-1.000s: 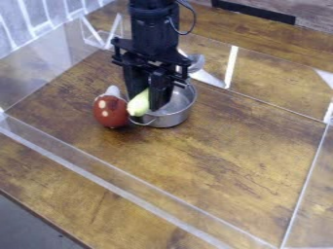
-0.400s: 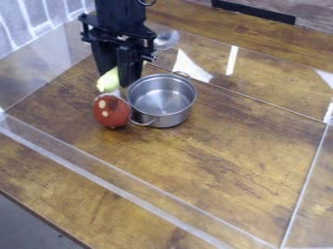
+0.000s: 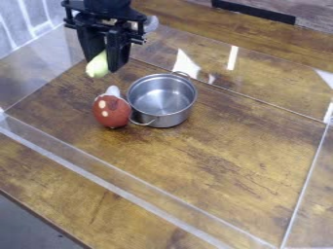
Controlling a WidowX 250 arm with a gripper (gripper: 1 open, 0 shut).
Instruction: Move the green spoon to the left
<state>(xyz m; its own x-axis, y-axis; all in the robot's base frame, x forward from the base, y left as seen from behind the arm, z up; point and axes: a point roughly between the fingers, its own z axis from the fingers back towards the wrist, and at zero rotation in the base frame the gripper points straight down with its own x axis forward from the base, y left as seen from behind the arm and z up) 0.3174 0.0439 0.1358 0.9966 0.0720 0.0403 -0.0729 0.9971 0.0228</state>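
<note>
The green spoon [image 3: 97, 64] hangs lifted at far left, pinched in the claw [image 3: 101, 58] (pointing straight down) above the wooden tabletop [image 3: 221, 165]. The steel pot [image 3: 163, 99] and red ball [image 3: 115, 112] sit nearer, to the right.

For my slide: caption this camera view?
Gripper holds the green spoon above the table, left of the pot.

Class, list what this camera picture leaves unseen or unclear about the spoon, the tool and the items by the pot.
- Green spoon: only its yellow-green end shows; the tool covers the rest.
- Arm: cut off by the top edge.
- Red ball-shaped object: unclear exactly what it is.
- Pot: its underside is out of sight.
</note>
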